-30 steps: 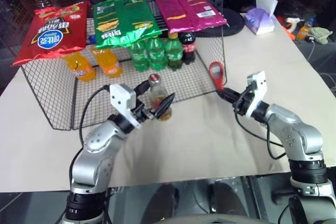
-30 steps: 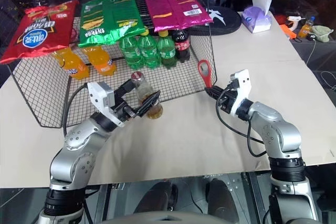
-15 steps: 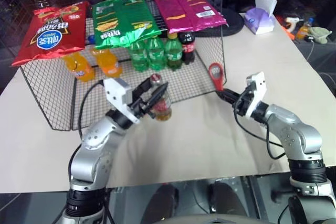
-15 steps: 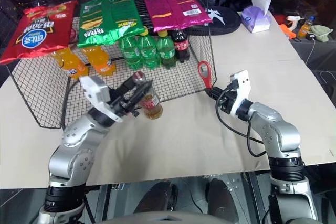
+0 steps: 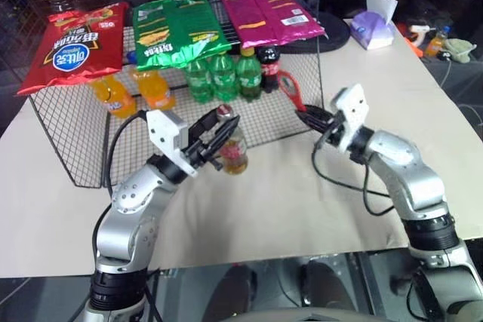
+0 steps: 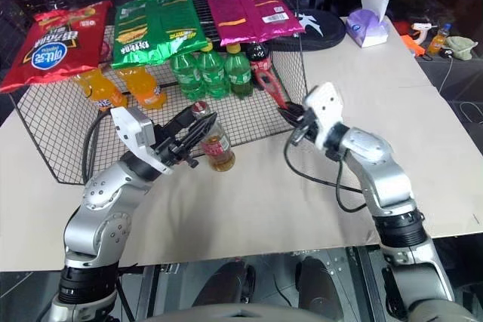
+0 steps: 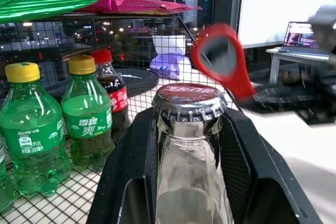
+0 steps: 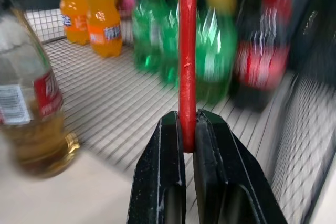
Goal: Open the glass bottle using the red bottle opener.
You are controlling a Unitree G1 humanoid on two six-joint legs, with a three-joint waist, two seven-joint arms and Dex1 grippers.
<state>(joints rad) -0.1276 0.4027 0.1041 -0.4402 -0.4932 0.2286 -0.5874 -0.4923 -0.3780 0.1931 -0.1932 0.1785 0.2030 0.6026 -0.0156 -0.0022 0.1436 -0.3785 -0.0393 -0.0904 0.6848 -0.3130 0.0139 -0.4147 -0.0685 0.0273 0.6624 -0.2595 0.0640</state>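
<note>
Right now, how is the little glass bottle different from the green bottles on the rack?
The glass bottle is clear with amber drink and a metal cap; the green bottles have yellow caps. The left hand grips the glass bottle's neck; the green bottles stand untouched. All stand upright.

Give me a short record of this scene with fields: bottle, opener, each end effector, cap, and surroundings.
bottle: glass bottle of amber liquid, standing on the table in front of the wire rack
opener: red bottle opener, raised, apart from the bottle
left end effector: closed around the glass bottle's neck
right end effector: shut on the opener's handle
cap: metal cap on the bottle, not yet removed
surroundings: green bottles and orange bottles in the rack, chip bags on top
</note>
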